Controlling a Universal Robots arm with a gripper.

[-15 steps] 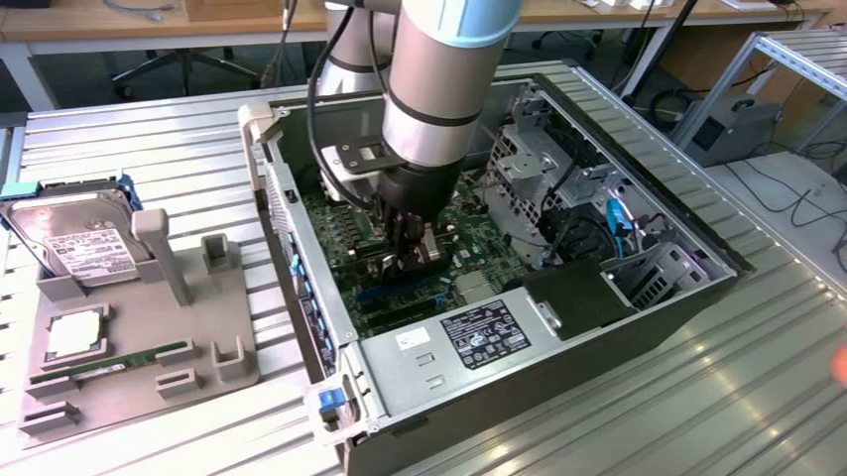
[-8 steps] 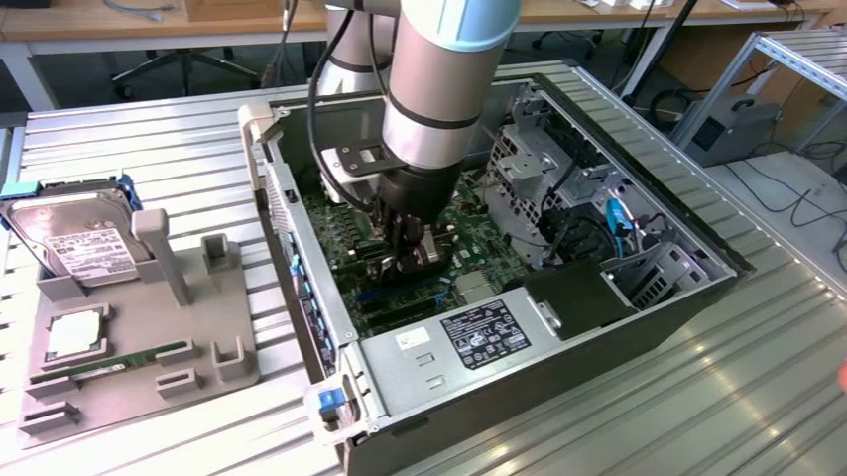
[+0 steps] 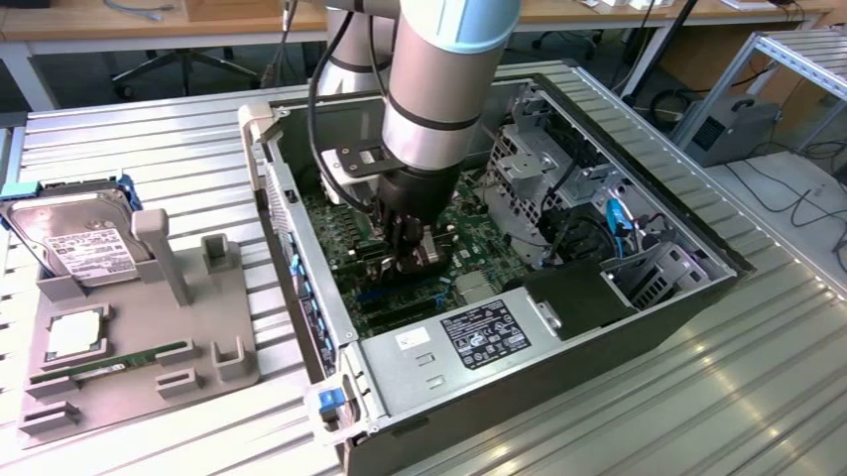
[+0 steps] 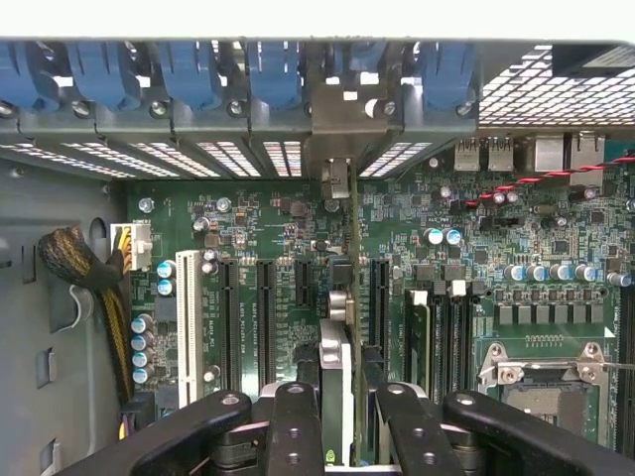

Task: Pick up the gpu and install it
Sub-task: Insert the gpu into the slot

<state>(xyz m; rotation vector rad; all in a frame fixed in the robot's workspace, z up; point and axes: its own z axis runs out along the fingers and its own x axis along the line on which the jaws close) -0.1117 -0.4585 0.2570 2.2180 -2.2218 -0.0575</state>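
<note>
In the wrist view the gpu (image 4: 343, 297) shows edge-on as a thin dark card with silver metal parts. It stands upright over the green motherboard (image 4: 268, 228), among the black expansion slots (image 4: 266, 317). Its bracket end (image 4: 335, 178) reaches the rear slot openings with the blue clips (image 4: 273, 74). My gripper (image 4: 340, 441) is shut on the card's upper edge, one black finger (image 4: 293, 426) on each side. Whether the card sits in a slot I cannot tell. In the exterior view my gripper (image 3: 413, 260) is deep inside the open computer case (image 3: 530, 337), low over the board.
A grey holder tray (image 3: 198, 367) lies at the exterior view's left of the case, with a hard drive (image 3: 79, 238), a processor (image 3: 75, 332) and a green RAM stick (image 3: 113, 362). Drive cages (image 3: 530, 178) and cables (image 3: 616, 223) crowd the case's other side. A braided cable bundle (image 4: 84, 263) runs along the board.
</note>
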